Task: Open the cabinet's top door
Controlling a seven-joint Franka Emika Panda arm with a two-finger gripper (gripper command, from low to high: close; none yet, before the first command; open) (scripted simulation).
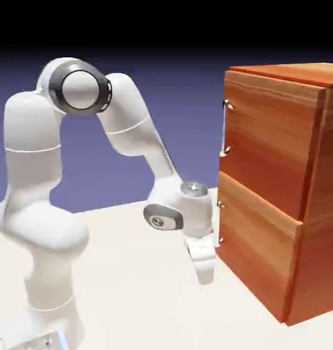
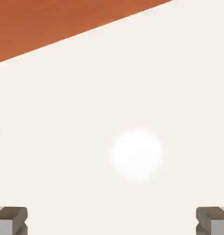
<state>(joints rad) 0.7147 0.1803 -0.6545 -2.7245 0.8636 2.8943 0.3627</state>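
Cabinet (image 1: 278,184) is standing on the bench (image 1: 141,273) at the exterior view's right, its top door (image 1: 264,143) sitting shut with the thin silver handle (image 1: 225,128) running upright along its near edge. The pincer (image 1: 204,268) is hanging low beside the lower panel, pointing down at the bench with its fingertips (image 2: 10,219) spread wide and gripping nothing. To do this reach well, it is needing to lift well up, turn level toward the door, and straddle that upper bar, not the small lower handle (image 1: 219,222), before closing.

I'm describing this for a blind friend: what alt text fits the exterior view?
A white robot arm points its open gripper down at the table, low beside a reddish-brown wooden cabinet. The top door is shut, its silver handle untouched above the gripper.
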